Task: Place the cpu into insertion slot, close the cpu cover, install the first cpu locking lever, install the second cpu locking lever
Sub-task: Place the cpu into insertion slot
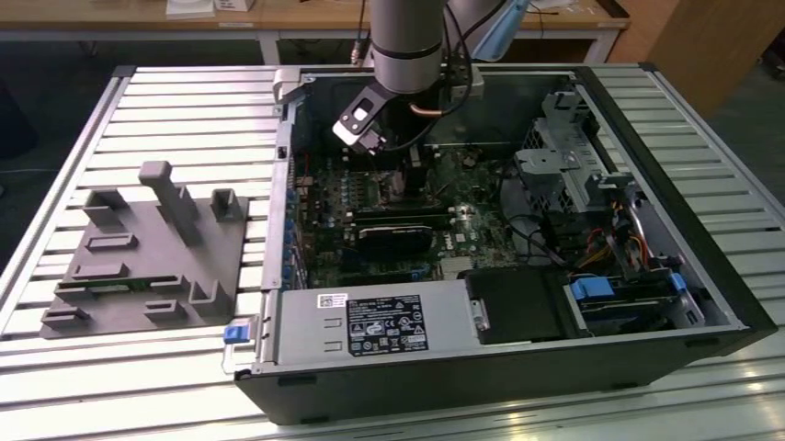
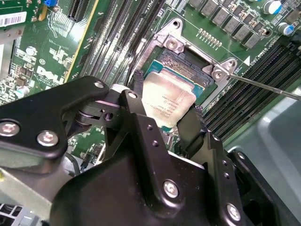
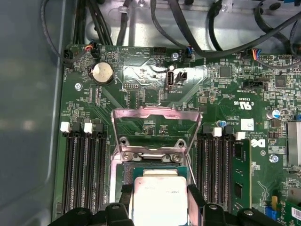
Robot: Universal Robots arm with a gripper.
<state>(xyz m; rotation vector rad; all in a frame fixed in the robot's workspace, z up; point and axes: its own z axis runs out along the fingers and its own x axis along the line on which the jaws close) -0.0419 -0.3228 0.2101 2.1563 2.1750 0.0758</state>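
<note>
Over the insertion slot we hold the cpu, the gripper clamped on two opposite edges, likely to spare its underside, while the cpu cover stands swung up, leaving the slot free. We see a dull silver-grey square with faint print; whether it touches the slot, we cannot tell.

Ribbed silver aluminium table under even light. Pale wooden bench with white legs behind; dark floor.
</note>
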